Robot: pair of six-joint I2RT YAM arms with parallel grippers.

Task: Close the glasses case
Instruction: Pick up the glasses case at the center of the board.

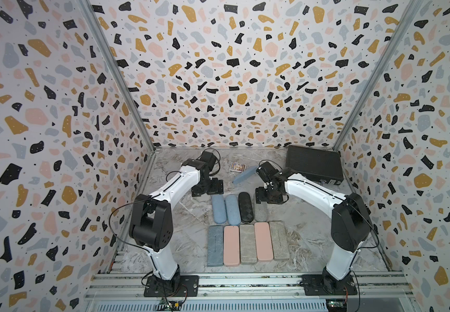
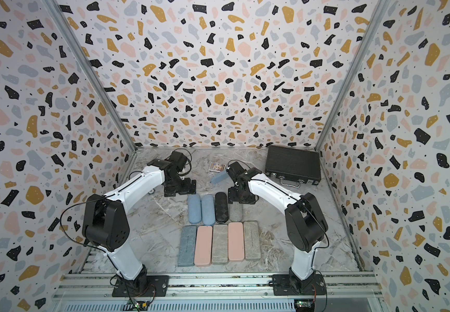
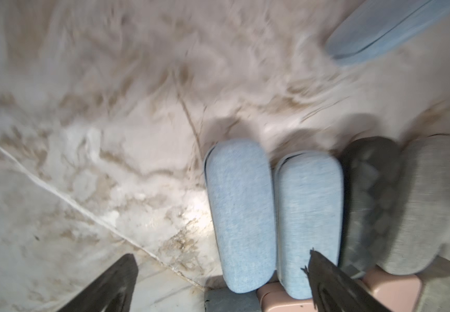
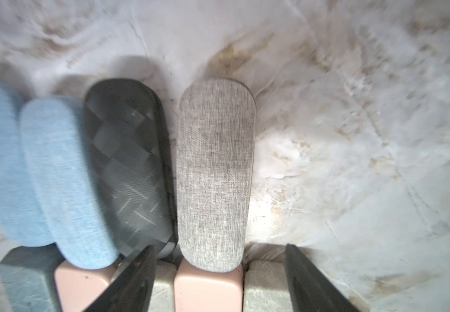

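The left pincer [image 3: 221,259] and the right pincer [image 4: 219,246] are seen spread near the rows of cases [image 1: 247,243]. The blue case [image 1: 244,175] is laid slantwise on the desk [image 1: 191,216], behind them, beside the card box [image 1: 236,167].

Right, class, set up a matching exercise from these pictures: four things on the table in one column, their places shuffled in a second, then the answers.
Things
1. black diamond-patterned case
2. slanted blue case
3. black briefcase
4. small card box

Places
A. back right corner of the table
B. in the rounded row, between a light blue case and a grey fabric case
C. lying at a slant behind both rows of cases
D. flat on the marble, just behind the slanted blue case

Pairs: 1-B, 2-C, 3-A, 4-D
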